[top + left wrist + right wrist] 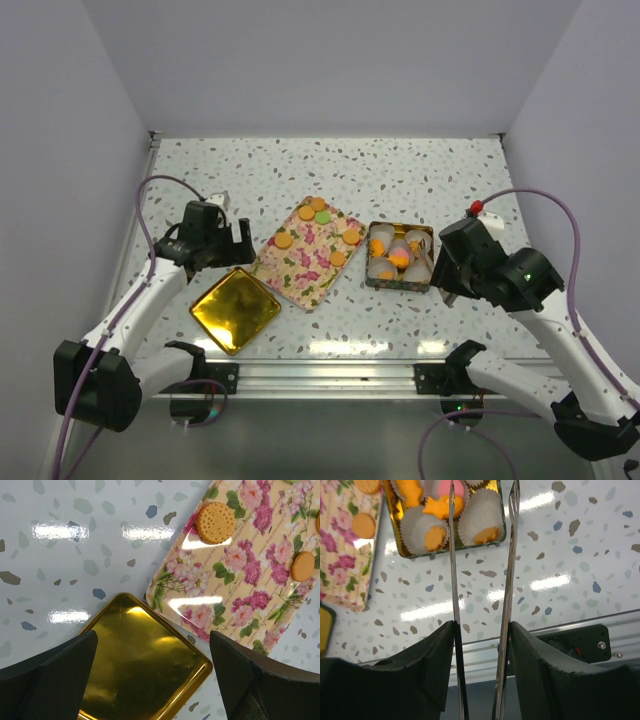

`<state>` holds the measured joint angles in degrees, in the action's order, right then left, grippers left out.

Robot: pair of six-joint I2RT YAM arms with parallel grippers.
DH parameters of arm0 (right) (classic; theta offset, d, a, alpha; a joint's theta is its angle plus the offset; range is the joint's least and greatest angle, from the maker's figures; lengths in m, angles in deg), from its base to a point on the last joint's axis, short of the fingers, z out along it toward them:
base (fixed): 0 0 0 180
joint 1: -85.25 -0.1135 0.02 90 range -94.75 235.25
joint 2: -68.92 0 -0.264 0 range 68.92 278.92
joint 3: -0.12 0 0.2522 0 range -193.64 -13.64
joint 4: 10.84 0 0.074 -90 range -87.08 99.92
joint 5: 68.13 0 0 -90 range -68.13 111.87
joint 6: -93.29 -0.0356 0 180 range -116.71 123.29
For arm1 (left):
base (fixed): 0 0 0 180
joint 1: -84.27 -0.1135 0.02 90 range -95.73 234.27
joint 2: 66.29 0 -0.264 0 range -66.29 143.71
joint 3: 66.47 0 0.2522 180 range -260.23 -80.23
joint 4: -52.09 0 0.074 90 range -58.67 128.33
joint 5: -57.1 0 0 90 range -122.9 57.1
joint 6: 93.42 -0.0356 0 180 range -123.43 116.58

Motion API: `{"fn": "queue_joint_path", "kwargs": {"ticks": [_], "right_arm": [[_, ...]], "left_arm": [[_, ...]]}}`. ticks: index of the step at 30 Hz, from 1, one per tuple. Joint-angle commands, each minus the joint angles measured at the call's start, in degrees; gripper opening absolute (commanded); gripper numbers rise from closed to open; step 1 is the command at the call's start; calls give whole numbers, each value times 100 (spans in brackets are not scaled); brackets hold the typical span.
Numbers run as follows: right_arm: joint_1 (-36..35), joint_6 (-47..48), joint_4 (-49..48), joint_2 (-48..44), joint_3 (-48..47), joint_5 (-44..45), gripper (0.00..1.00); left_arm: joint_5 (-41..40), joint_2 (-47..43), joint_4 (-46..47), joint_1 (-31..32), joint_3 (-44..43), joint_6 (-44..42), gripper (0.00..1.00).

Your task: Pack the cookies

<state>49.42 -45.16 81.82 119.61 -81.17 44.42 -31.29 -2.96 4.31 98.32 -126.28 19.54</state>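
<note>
- The right tool [482, 630] is clenched on a pair of metal tongs [453, 555], whose two thin blades are kept slightly apart.
- The tong tips are cut off by the top edge of the right wrist view, so what lies between them cannot be told.
- Past the blades, a small tin [400, 287] is set on the desk [400, 170], and it is filled with white paper cups [477, 515].
- Orange cookies [435, 537] and a pink one are seen resting in those cups.
- The left tool [153, 645] is released, with its fingers spread wide above a gold lid [145, 675] that is laid flat on the desk.
- Just beside the lid's far corner, a flowered tray [235, 580] is placed, lying between the lid and the tin.
- More cookies are scattered apart on the tray, mostly orange, with a green one near its far corner.
</note>
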Motion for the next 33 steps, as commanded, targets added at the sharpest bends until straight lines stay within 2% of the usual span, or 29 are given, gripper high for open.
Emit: {"fn": "queue_joint_path", "kwargs": {"ticks": [1, 8, 11, 16, 19, 23, 28, 33], "right_arm": [[33, -34, 1225, 98, -691, 557, 50], [182, 256, 997, 1345, -1621, 1112, 50], [427, 634, 567, 1934, -2158, 1024, 50], [1068, 1301, -241, 3135, -3124, 313, 48], [1280, 1548, -427, 3813, -4194, 189, 48], [1447, 1654, -454, 5349, -5380, 162, 48], [1509, 1628, -480, 6679, -6507, 154, 48], [1509, 1496, -734, 7585, -6905, -48, 48]], "left_arm": [[-38, -49, 124, 46, -19, -73, 100], [-20, -31, 124, 63, -19, -81, 100], [-11, -49, 124, 90, -19, -81, 100], [-29, -102, 115, 99, -28, -81, 100], [-73, -154, 106, 107, -19, -72, 100], [-81, -137, 97, 116, -19, -55, 100], [-91, -58, 45, 116, -63, -55, 100], [-353, -22, -464, 116, -335, 6, 100]]}}
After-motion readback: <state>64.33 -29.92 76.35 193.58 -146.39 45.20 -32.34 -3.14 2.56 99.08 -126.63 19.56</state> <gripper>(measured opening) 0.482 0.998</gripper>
